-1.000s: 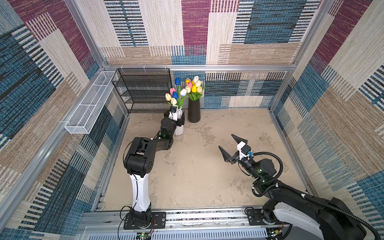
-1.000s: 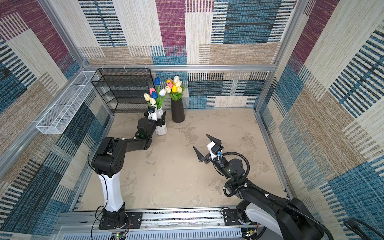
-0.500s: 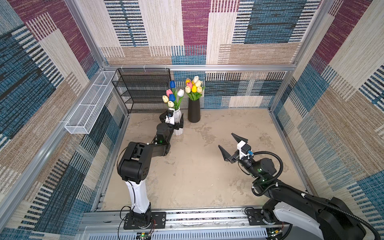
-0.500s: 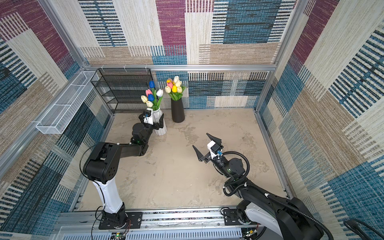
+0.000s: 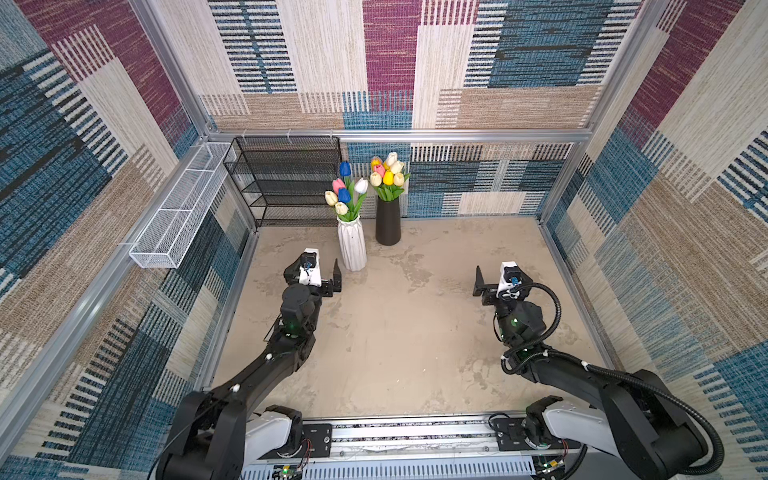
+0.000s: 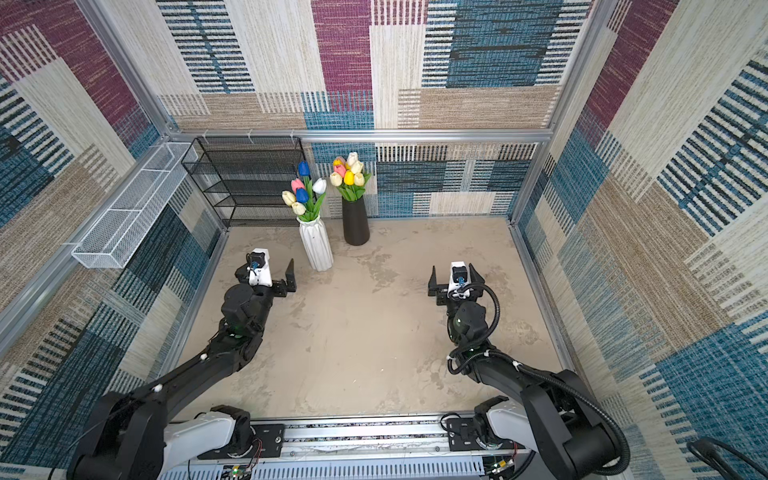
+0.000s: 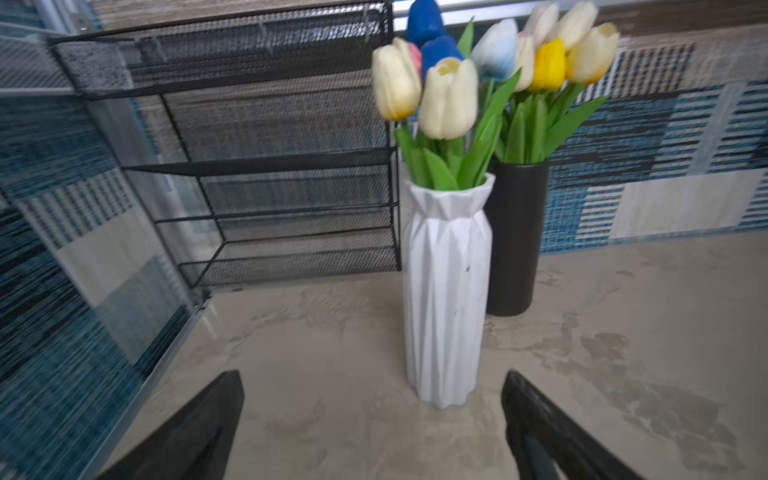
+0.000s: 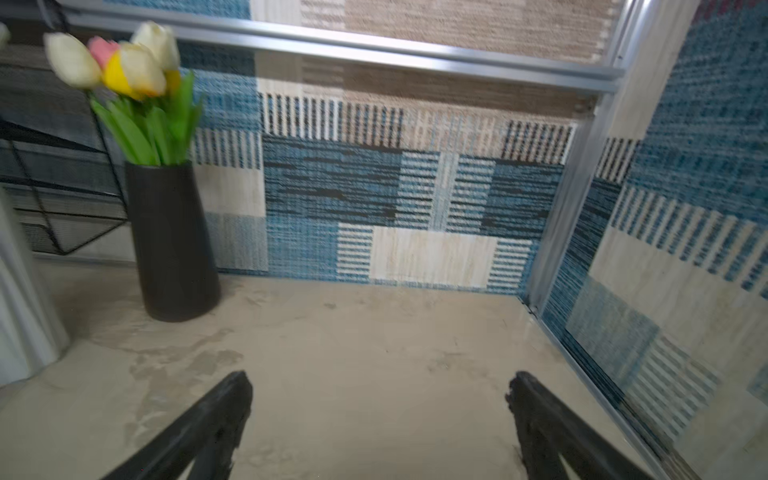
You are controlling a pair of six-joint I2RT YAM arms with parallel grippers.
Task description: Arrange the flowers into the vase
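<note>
Status: flowers (image 5: 345,194) are standing upright in two vases at the back of table (image 5: 399,340). Blue, pink, white and cream heads are sitting in white vase (image 5: 352,246), stems down its neck. Yellow, pink and cream heads are sitting in black vase (image 5: 387,224), which is standing just beside white vase, to its right and slightly behind it in both top views; can't tell if they're touching. Left wrist view is showing white vase (image 7: 446,299) in front, covering part of black vase (image 7: 517,241).

Arms: left gripper (image 5: 315,267) is hovering near white vase, to its left and closer to the robot base, jaws standing wide apart with nothing between them. Its fingers (image 7: 199,424) are framing bare table just short of white vase's foot. The right gripper (image 5: 502,274) is hanging well apart from white vase, far to its right and closer to the robot base, jaws spread just as wide and gripping nothing. Right wrist view is catching black vase (image 8: 170,241) and only a blurred sliver of white vase (image 8: 25,291).

Rest: black mesh shelf (image 5: 286,178) is standing behind and left of white vase against the back wall; white wire basket (image 5: 178,216) is hanging farther left of white vase, up on the side wall
</note>
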